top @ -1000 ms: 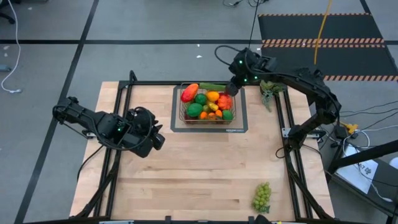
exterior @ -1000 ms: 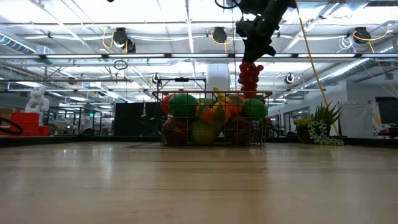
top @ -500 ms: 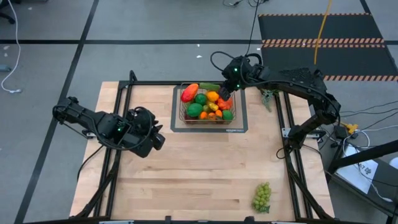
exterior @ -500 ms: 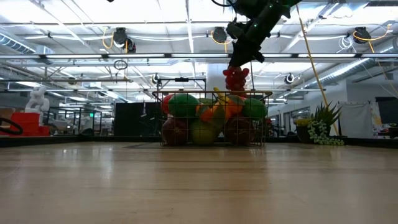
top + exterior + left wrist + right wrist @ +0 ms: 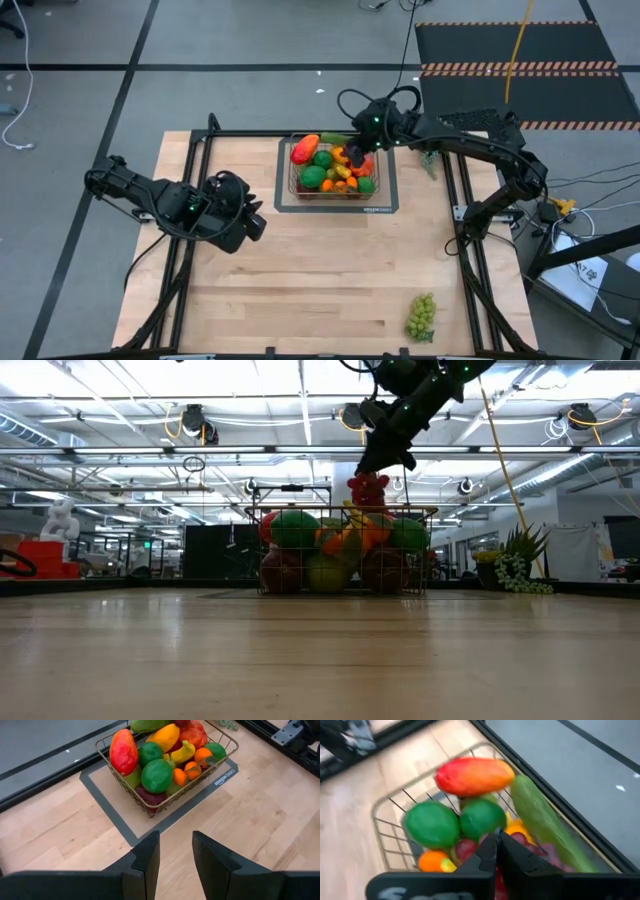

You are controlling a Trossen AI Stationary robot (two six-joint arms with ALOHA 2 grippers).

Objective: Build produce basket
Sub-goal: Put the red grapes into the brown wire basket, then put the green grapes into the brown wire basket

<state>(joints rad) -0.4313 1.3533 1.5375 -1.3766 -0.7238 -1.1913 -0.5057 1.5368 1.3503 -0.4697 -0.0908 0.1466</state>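
The wire basket stands on a grey mat at the table's far middle. It is piled with produce: a red-orange mango, green limes, oranges, a banana and a cucumber. My right gripper is over the basket's right part, shut on a bunch of red grapes. My left gripper is open and waits over the table's left side, aimed at the basket. A bunch of green grapes lies on its side near the table's near right corner. My right gripper pinches the red grape bunch by its top end between the two shut fingers. It comes from above and slants in from the table's right. The bunch hangs below the fingers, level with the basket's rim. I cannot tell whether it touches the pile.
A spiky green piece lies at the table's right edge, beside the basket mat. Black frame rails run along both sides of the table. Bare wood stretches across the middle and the near side.
My right gripper has carried the red grapes toward the table's left, from the basket's right rim to over the fruit pile, and has come down a little. The bunch still hangs below the shut fingers.
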